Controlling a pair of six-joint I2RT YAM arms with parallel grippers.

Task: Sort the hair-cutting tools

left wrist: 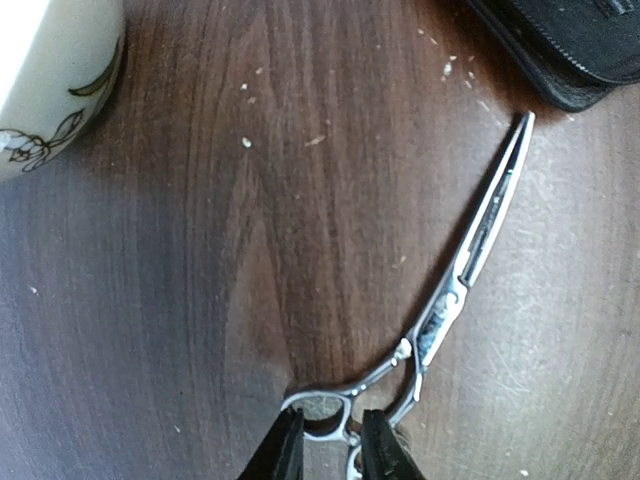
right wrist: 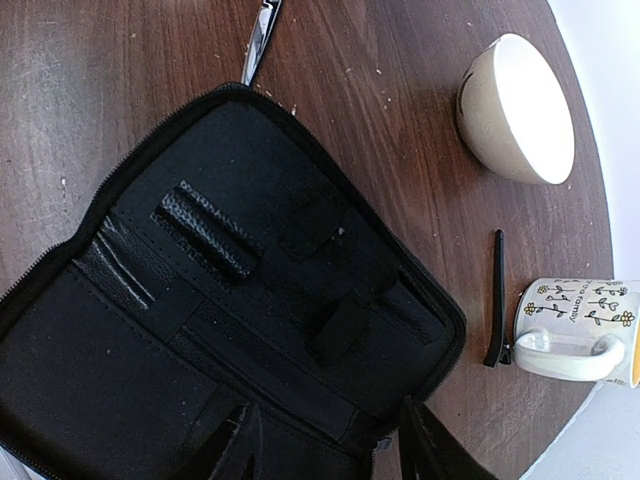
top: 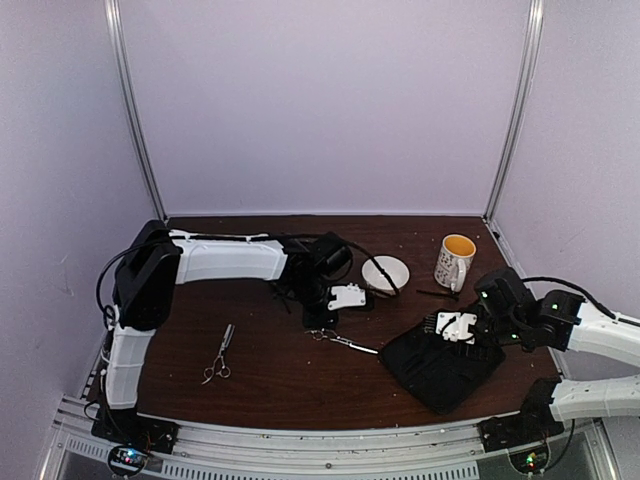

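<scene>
One pair of silver scissors (left wrist: 470, 250) lies flat on the table, tips toward the black case; it also shows in the top view (top: 345, 342). My left gripper (left wrist: 328, 445) is down at its ringed handle. The jaws are narrowly apart around one ring, with a sliver of table between the ring and the right finger. A second pair of scissors (top: 219, 354) lies at the front left. A thin black stick (right wrist: 495, 298) lies beside the mug (right wrist: 575, 325). A second thin dark stick seems to lie by the left wrist (top: 282, 298). My right gripper (right wrist: 330, 450) is open and empty over the open black case (right wrist: 200, 300).
The white bowl (top: 385, 272) stands behind the left gripper and shows in the left wrist view (left wrist: 45, 80). The mug (top: 455, 260) stands at the back right. The black case (top: 440, 365) lies open at the front right. White walls and metal posts enclose the table.
</scene>
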